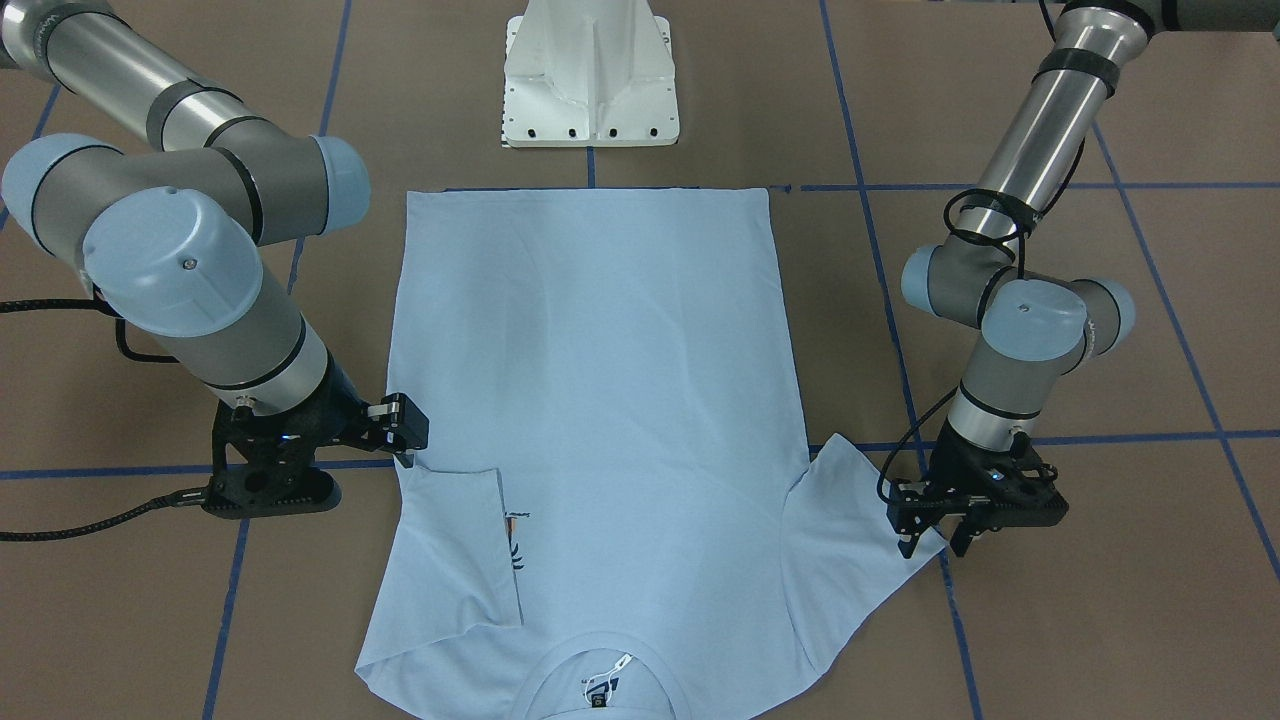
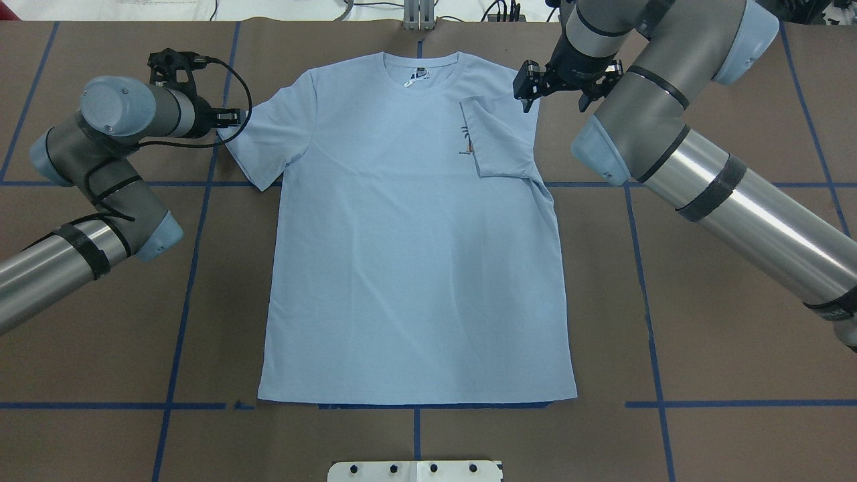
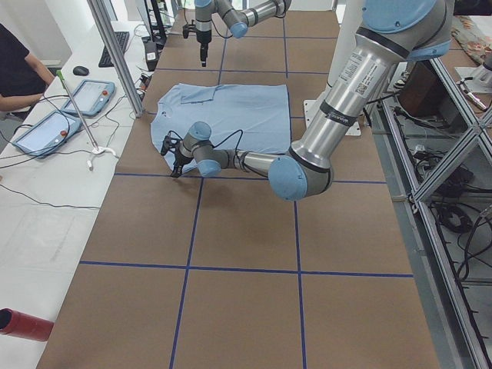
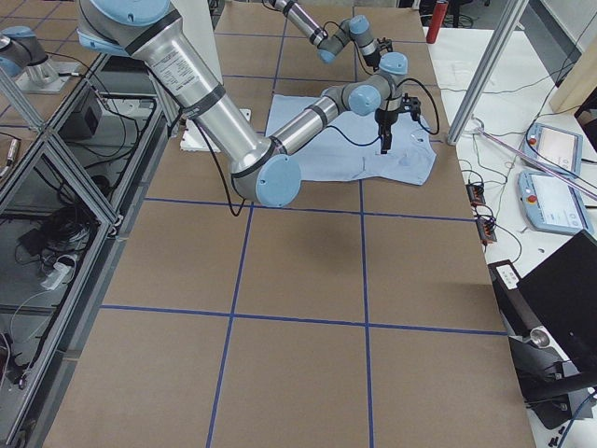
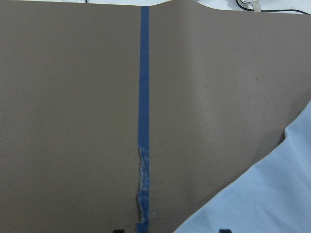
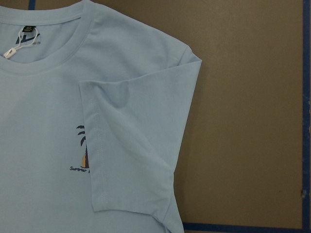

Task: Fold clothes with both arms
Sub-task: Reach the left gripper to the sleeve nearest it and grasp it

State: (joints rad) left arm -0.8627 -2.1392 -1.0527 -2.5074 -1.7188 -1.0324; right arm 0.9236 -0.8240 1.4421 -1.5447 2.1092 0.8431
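**Blue T-shirt flat on the table, 1 sleeve folded in**

The light blue T-shirt [image 2: 415, 254] lies spread face up in the middle of the brown table [image 2: 703, 335], between the 2 arms. Its hem is toward the white pedestal [image 1: 590, 75], and its ribbed collar [image 2: 422, 67] is on the side away from the robot. A white tag [image 2: 414, 78] shows inside the collar. Blue tape lines [image 2: 191, 268] mark a grid on the table.

The folded sleeve [image 2: 499, 140], on the robot's right, lies doubled inward over the chest and covers part of the palm-tree print [image 6: 81, 145]. The flat sleeve [image 2: 268, 134], on the robot's left, lies spread out on the table.

The left gripper [image 1: 935, 548] sits low at the outer corner of the flat sleeve. Its fingers [image 1: 909, 540] stand wide apart and grip nothing; in the left wrist view the sleeve's edge lies just beside them.

The right gripper [image 1: 405, 430] hangs above the shirt's shoulder edge, just beside the folded sleeve. Its jaws are wide open. In its wrist view the shirt lies flat beneath it.
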